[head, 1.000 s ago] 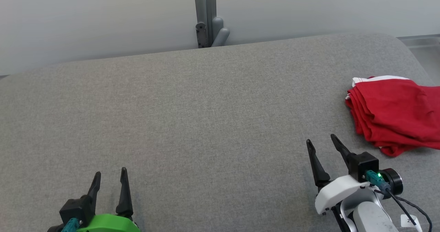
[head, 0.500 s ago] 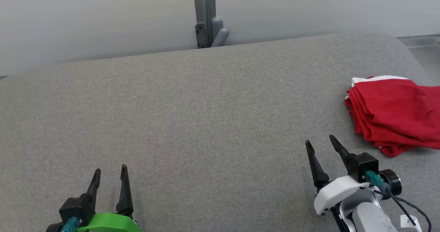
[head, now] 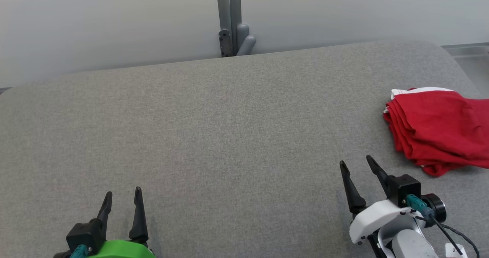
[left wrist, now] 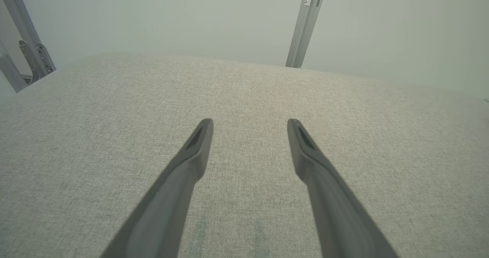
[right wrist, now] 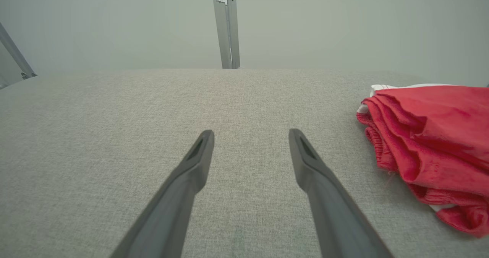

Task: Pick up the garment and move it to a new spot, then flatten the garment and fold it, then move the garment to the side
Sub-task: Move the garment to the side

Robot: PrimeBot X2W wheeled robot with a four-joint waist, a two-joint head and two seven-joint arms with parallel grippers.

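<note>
Two claws open, both empty | left claw low-left above grey worktop, fingers spread | right claw low-right, fingers spread, gripping nothing | red garment folded, lying at worktop's right side, near right claw, beyond and to its right, not touching | white trim on garment's far edge

The folded red fabric garment lies on the broad grey cloth-covered surface at three o'clock, by its right edge. The black two-fingered right gripper is at five o'clock, near the garment but apart from it. The black two-fingered left gripper is at seven o'clock, well apart. An upright grey metal post stands behind the far edge at twelve.
</note>
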